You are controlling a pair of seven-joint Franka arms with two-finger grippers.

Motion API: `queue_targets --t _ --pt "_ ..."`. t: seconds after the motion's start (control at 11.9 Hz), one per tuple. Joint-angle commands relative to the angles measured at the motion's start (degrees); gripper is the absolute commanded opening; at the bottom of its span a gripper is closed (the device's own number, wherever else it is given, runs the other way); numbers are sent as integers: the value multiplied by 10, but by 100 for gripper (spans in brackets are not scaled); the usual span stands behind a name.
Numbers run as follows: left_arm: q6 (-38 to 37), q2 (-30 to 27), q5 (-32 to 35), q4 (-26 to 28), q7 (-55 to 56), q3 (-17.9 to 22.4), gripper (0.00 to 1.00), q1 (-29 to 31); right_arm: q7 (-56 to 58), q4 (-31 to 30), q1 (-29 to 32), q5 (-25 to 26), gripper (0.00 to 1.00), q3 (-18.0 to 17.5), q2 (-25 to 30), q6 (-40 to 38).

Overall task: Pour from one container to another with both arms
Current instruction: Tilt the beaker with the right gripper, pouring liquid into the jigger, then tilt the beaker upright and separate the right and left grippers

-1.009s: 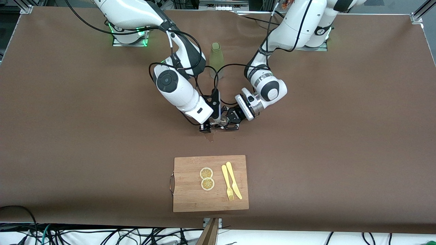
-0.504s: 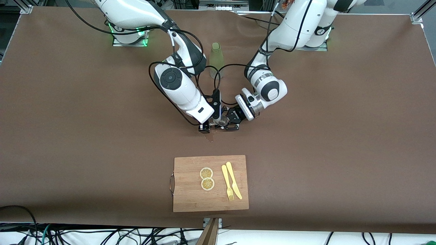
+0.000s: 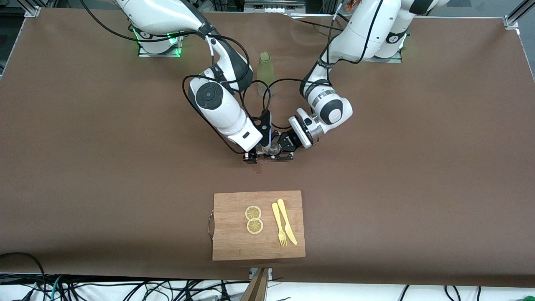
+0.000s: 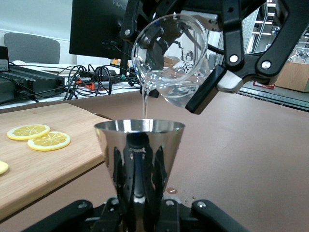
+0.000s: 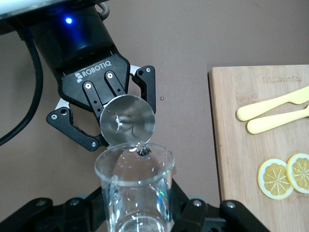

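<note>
My left gripper [image 4: 140,205] is shut on the stem of a shiny steel cone-shaped measuring cup [image 4: 139,140], which it holds upright low over the middle of the table. My right gripper [image 5: 137,215] is shut on a clear glass beaker [image 5: 135,186], tipped with its lip over the cup's mouth [image 5: 128,121]. A thin stream of water [image 4: 145,104] falls from the beaker [image 4: 171,58] into the cup. In the front view the two grippers meet, left gripper [image 3: 282,151] and right gripper [image 3: 255,155], with the cup [image 3: 274,147] between them.
A wooden cutting board [image 3: 234,246] lies nearer the front camera, with two lemon slices [image 3: 253,219] and a yellow fork and knife [image 3: 284,228] on it. A pale green bottle [image 3: 265,73] stands between the arms' bases. Water drops [image 4: 172,190] and a wet mark [image 3: 257,167] lie under the grippers.
The right arm's wrist has shifted slightly while it holds the beaker tipped. The left arm has not moved.
</note>
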State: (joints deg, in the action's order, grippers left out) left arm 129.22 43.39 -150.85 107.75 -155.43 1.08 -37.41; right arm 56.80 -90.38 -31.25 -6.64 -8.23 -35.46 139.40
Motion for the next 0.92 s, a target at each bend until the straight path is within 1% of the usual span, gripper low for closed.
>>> queue_targets --t 0.0,0.17,0.25,0.42,0.5,0.67,0.76,0.84 --pt "8 2 -112 -5 -57 8 0 -18 -7 -19 1 -7 15 -6 18 0" --pt "8 1 -112 -5 -57 8 0 -18 1 -19 10 -39 14 -8 18 -9" --pt "8 1 -112 -5 -57 8 0 -18 16 -22 19 -69 14 -8 26 -9" --pt "8 1 -111 -5 -57 9 0 -18 86 -38 38 -155 14 -9 48 -9" --pt "8 1 -112 -5 -57 9 0 -18 117 -41 46 -188 14 -9 50 -11" --pt "8 1 -111 -5 -57 9 0 -18 146 -43 71 -225 14 -10 51 -26" --pt "8 0 -110 -5 -57 11 0 -17 168 -43 88 -263 14 -10 51 -34" --pt "9 -1 -109 -4 -57 15 0 -16 211 -43 107 -322 14 -12 51 -45"
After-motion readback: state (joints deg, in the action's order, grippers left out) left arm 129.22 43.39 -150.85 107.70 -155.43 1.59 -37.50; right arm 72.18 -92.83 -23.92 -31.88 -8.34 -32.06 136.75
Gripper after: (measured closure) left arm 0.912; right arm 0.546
